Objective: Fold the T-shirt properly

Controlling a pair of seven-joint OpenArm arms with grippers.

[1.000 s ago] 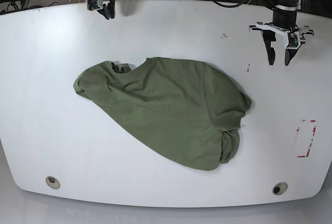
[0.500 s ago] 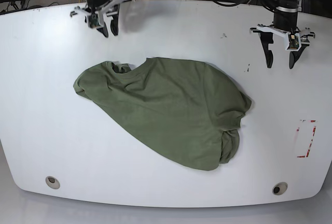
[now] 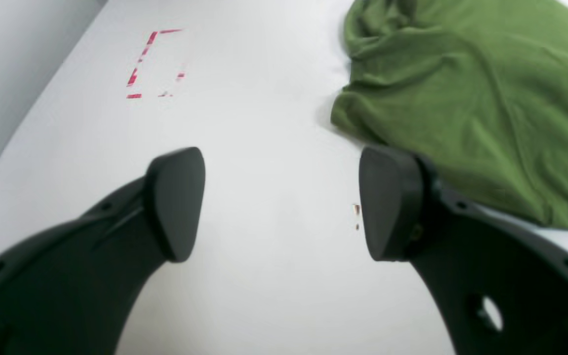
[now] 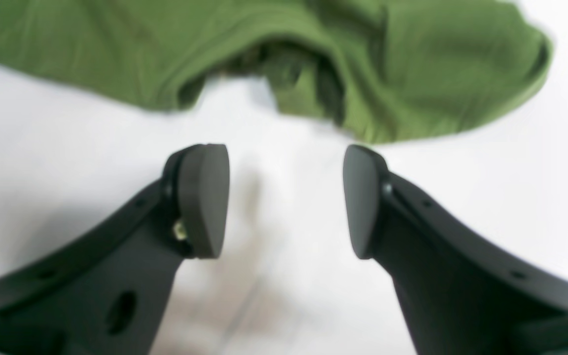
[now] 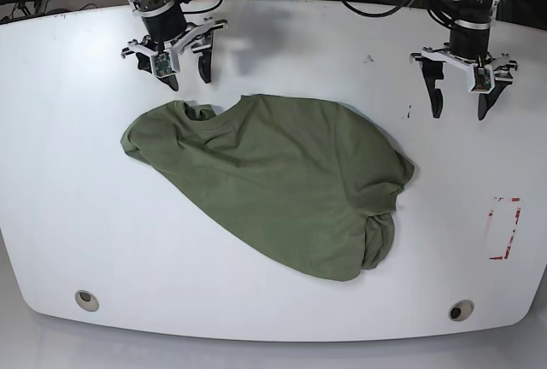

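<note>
Olive T-shirt [image 5: 273, 181] lies bunched, unfolded; I've got the right gripper [image 5: 186, 77] by its collar, left gripper [image 5: 460, 102] beside its hem, both spread empty—next, grasp edges.

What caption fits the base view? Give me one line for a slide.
Crumpled olive T-shirt on the white table, with the open left gripper and open right gripper above its far edge.
</note>
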